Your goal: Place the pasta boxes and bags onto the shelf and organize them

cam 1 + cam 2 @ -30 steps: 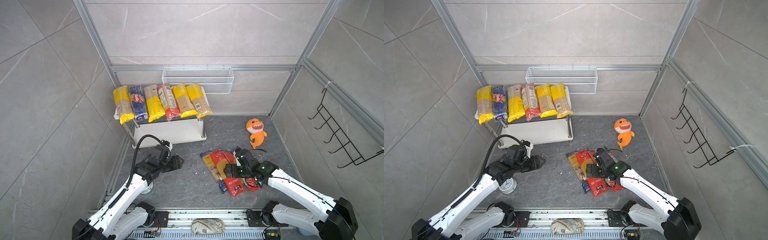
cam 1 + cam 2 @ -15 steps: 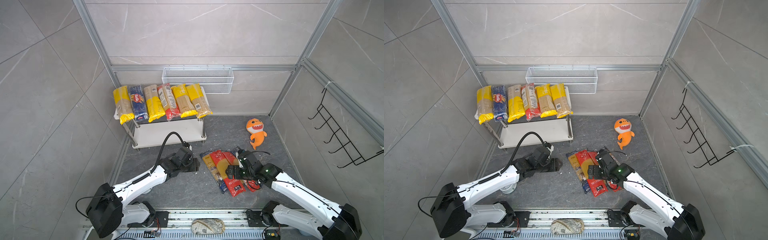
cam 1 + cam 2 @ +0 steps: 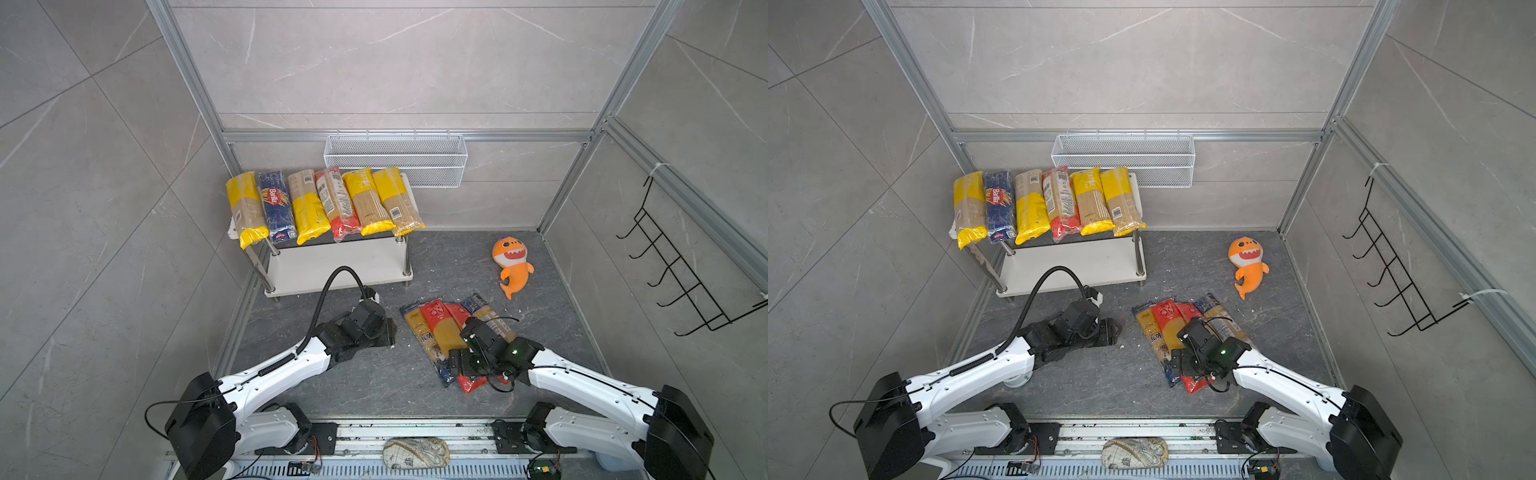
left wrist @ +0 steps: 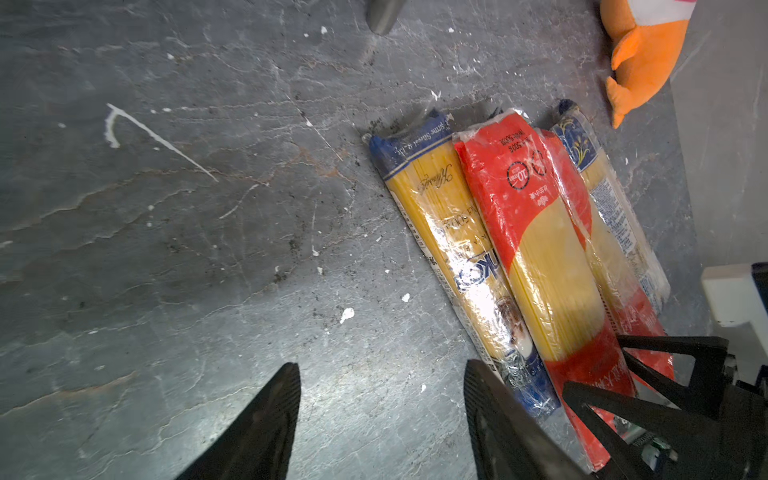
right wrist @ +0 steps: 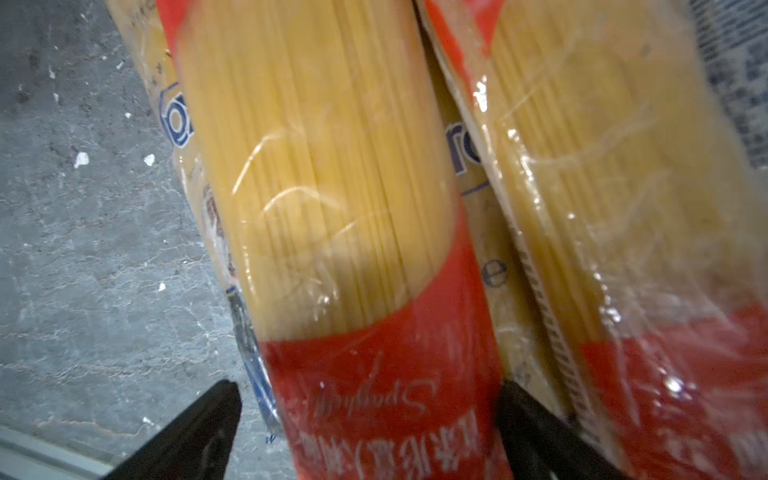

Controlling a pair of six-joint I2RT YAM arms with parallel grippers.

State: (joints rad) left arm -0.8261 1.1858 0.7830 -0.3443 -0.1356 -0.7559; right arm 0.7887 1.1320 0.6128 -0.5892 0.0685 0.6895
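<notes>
Six pasta packs [image 3: 324, 208] lie side by side across the top of the shelf [image 3: 332, 268], their near ends overhanging its front edge. The dark-blue Barilla pack [image 3: 275, 205] is second from the shelf's left end.

A loose pile [image 3: 1167, 328] of further packs lies on the floor [image 3: 332, 382] in front of the shelf's right end, toward the floor's near edge. I count four there, perhaps a fifth beneath, since my right arm covers their near ends.

My right gripper [image 5: 368, 386] is down over the pile with its jaws spread wide. One finger sits on each side of the near end of a red-ended pack [image 5: 332, 187], without clamping it.

My left gripper [image 4: 380, 365] hangs low over bare floor just left of the pile, jaws apart and holding nothing. A blue-ended pack [image 4: 457, 249] lies just beside one of its fingers.

An orange plush shark [image 3: 512, 266] lies near the floor's far right corner.
</notes>
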